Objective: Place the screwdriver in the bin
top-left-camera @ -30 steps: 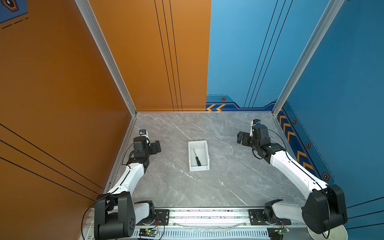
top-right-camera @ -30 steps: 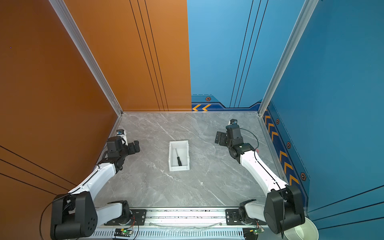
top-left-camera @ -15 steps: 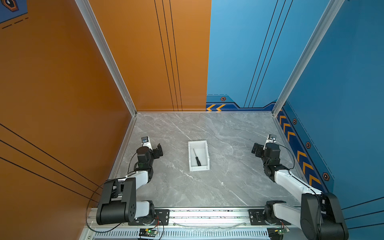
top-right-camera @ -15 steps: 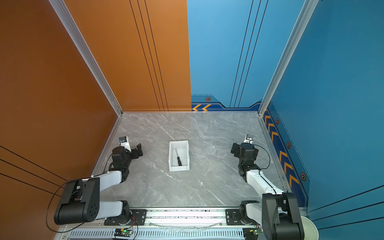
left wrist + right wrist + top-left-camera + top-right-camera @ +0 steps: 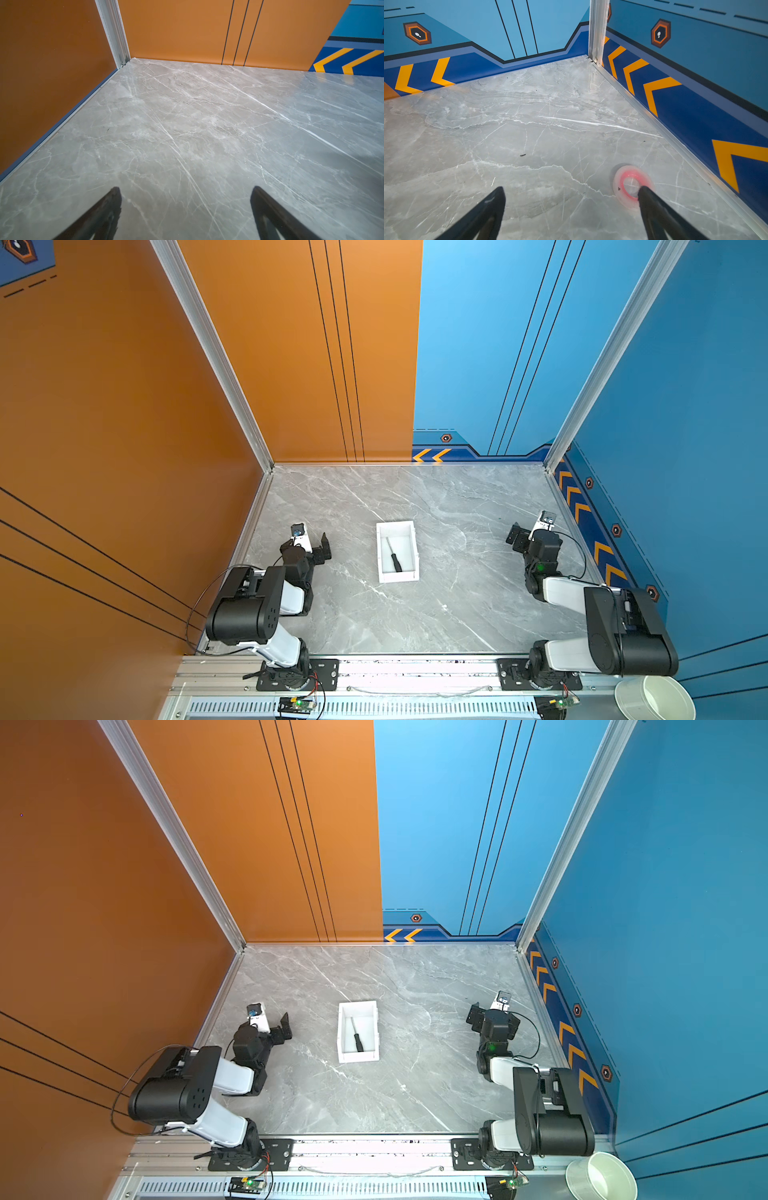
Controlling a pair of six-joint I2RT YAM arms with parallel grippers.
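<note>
Left end effector point(image 5: 320, 545) released, fingers point(image 5: 99, 214) spread wide over bare marble in the left wrist view, nothing between them. It sits low near the left edge of the surface point(image 5: 457, 605), arm folded back toward its base; also seen in a top view at point(image 5: 279, 1028). Right end effector point(image 5: 516, 538) released too, fingers point(image 5: 660, 216) wide apart in the right wrist view, nothing gripped. One fingertip overlaps a pinkish-red ring glow point(image 5: 631, 185) on the marble; can't tell what that ring is. Right arm folded back near the right wall, end effector also at point(image 5: 476, 1017).

Screwdriver point(image 5: 393, 556) lies inside the bin point(image 5: 397, 577), black handle toward the near end, thin shaft angled toward the far left corner. Same in a top view: screwdriver point(image 5: 356, 1036) flat on the floor of the bin point(image 5: 358, 1057). Bin sits around the middle of the surface, between the two arms, well apart from both end effectors, long side running away from the robot.

Round white cup point(image 5: 654, 699) stands off the surface at the near right corner, beside the right arm's base; also at point(image 5: 602, 1177).
</note>
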